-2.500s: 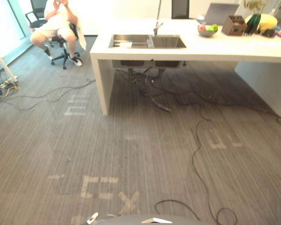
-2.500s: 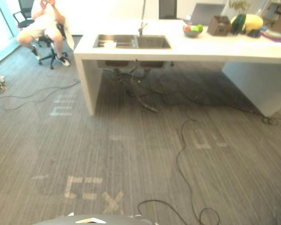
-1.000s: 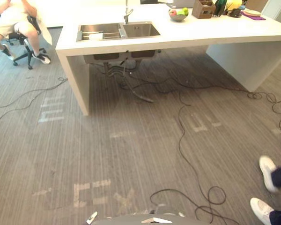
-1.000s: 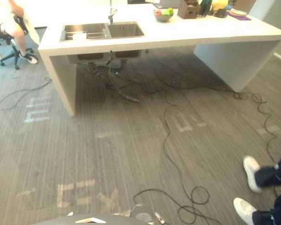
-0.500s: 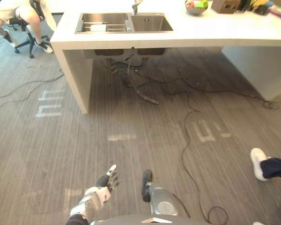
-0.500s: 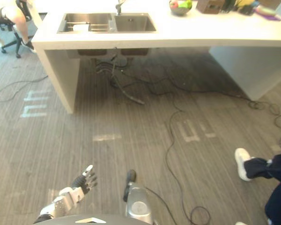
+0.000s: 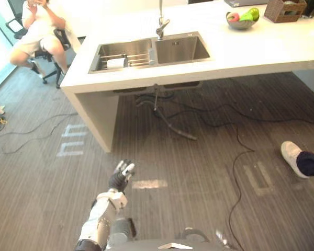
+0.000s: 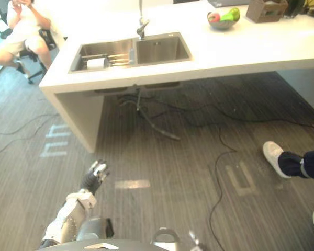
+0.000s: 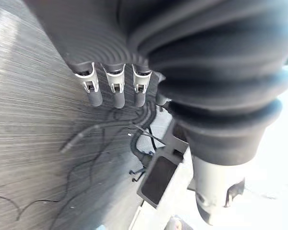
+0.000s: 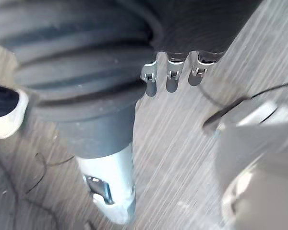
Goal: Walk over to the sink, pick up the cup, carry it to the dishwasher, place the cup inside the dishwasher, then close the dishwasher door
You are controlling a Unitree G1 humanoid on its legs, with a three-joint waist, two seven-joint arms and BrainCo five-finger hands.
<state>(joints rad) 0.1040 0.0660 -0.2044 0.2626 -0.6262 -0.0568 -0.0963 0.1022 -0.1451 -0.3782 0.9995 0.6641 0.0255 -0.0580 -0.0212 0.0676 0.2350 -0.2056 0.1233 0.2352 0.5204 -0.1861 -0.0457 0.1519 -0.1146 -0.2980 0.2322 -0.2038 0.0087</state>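
Steering for the sink (image 7: 180, 49), I see the white cup (image 7: 115, 63) lying sideways in its left basin, upper left, well beyond my nearer left hand (image 7: 120, 175); its fingers, like those of my right hand (image 10: 170, 76), are straight and empty.

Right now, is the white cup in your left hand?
No, the white cup lies in the steel sink; the left hand is open and empty.

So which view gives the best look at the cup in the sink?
The left eye view: the cup lies on its side in the sink's left basin, unobstructed. The right eye view shows the same; the wrist views face the floor.
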